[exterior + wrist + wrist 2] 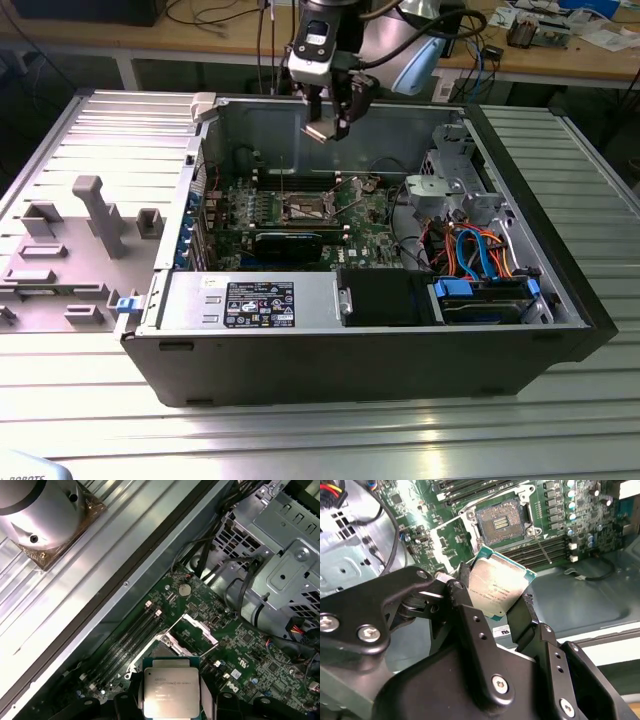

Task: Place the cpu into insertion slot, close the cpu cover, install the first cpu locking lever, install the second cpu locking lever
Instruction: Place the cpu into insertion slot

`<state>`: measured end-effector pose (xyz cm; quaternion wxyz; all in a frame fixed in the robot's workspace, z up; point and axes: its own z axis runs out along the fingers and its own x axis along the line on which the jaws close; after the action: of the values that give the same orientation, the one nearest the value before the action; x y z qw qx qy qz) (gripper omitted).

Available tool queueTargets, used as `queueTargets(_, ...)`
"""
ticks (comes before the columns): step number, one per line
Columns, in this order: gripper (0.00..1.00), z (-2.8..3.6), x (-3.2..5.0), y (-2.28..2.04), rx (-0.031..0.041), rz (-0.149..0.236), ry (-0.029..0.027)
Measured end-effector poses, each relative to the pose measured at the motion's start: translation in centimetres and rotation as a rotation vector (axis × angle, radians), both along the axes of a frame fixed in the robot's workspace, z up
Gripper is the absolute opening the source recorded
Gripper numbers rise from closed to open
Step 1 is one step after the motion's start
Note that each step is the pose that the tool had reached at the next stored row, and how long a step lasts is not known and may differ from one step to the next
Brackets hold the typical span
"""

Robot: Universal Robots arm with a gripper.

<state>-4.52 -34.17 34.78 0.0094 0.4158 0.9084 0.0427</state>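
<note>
The tool is clenched on the cpu, gripping two opposite edges. It holds the chip in the air above the insertion slot, well apart from it. The slot's dark pin field lies bare. The cpu cover stands swung open just beside the slot. Fine print crosses the cpu's silvery top. In the exterior view, a sticker in front of the slot is too small to read.
</note>
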Motion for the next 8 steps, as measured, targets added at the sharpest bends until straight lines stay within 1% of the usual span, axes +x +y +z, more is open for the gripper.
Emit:
queueTargets(6, 0.54, -0.23, 0.0, 0.0, 0.0, -0.089, 0.0001)
queueTargets(7, 0.54, -0.29, 0.0, 0.0, 0.0, -0.122, 0.0)
queueTargets(8, 0.54, -0.33, 0.0, 0.0, 0.0, -0.144, 0.0)
